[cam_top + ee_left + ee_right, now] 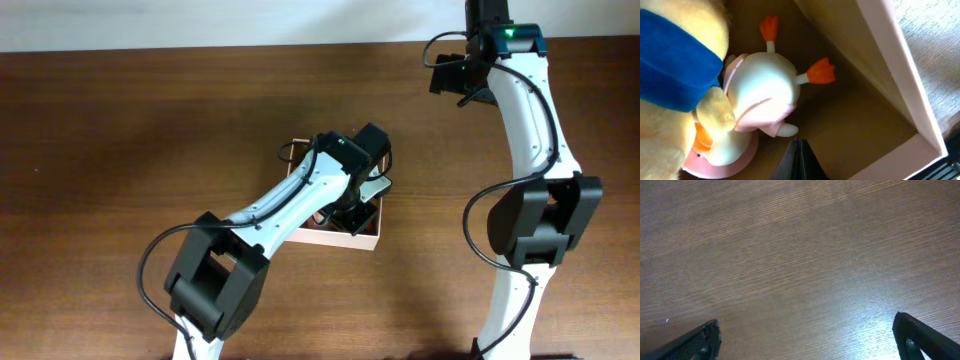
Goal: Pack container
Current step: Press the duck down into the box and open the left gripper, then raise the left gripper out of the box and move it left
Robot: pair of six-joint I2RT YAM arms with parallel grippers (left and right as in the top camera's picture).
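The container (362, 238) sits mid-table, its pale pink wall (890, 60) and tan floor close up in the left wrist view. Inside lie a white duck toy (765, 85) with orange feet and a pink base, and a yellow plush (685, 20) with a blue band. My left gripper (800, 143) is down inside the container, shut with nothing between its fingers. Its tip hovers just right of the duck without touching it. My right gripper (806, 324) hangs open over bare wood at the table's far right, away from the container.
The brown wooden table (120, 150) fills the overhead view. The left arm (290, 200) covers most of the container from above. The right arm (530, 130) stands along the right side. A pale strip (200, 25) runs along the far edge.
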